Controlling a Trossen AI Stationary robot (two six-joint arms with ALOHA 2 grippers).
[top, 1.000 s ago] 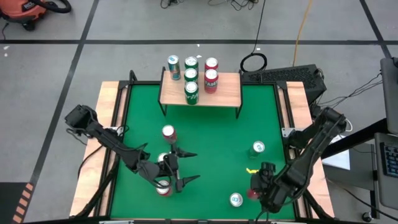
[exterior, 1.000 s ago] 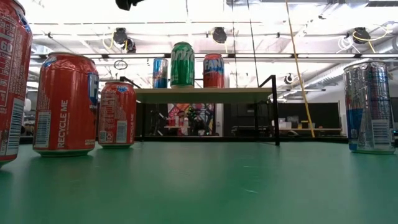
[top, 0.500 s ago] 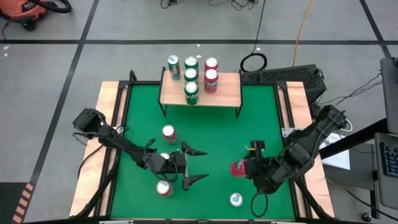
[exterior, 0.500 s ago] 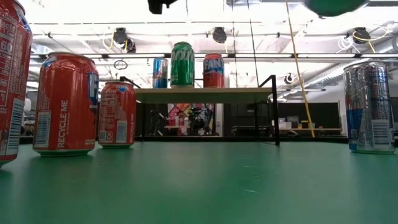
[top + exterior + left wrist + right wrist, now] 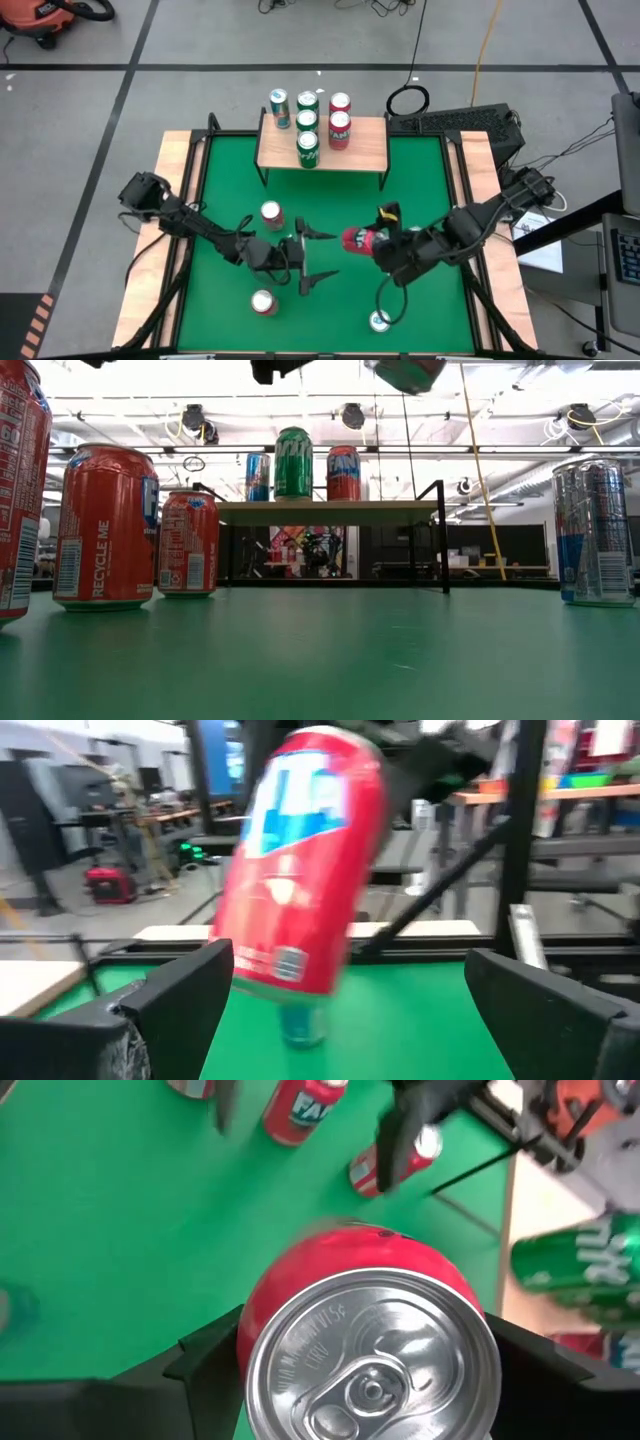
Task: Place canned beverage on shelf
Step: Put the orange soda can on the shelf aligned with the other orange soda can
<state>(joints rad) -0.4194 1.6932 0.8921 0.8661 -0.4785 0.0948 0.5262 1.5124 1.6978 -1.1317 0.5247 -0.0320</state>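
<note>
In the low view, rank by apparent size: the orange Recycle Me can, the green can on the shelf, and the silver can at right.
1. Orange Recycle Me can and silver can: alike, both near the camera.
2. Green can on the shelf: smallest, farther away.

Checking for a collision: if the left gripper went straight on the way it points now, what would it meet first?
Probably the red can held by the right gripper; it sits directly ahead of the open left gripper, though the depth is unclear.
</note>
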